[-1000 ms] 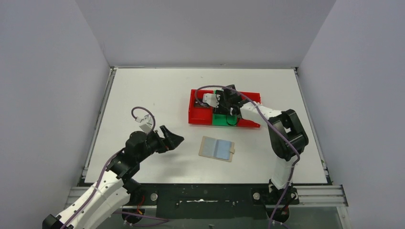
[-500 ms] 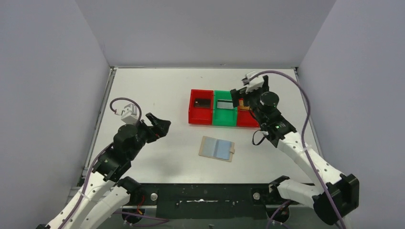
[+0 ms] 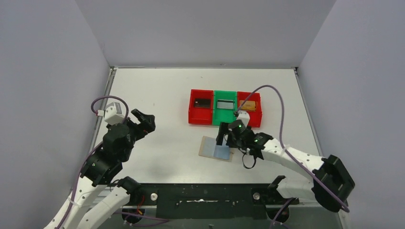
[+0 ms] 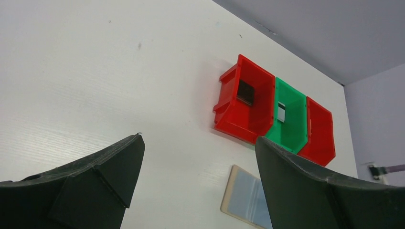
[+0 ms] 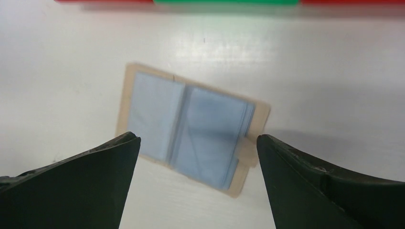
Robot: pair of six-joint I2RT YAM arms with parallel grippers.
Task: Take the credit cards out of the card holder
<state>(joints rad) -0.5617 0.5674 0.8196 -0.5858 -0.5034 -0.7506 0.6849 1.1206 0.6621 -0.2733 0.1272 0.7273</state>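
Card holder [image 3: 208, 146] lies open flat on the table [image 3: 157, 86] near the trays [image 3: 200, 118], your right end effector [image 5: 195, 139] hovering above it spread wide, your left end effector [image 4: 198, 143] equally spread, well apart.

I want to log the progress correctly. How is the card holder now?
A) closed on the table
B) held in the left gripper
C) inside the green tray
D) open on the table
D: the card holder lies spread open on the table, both pale blue panels facing up.
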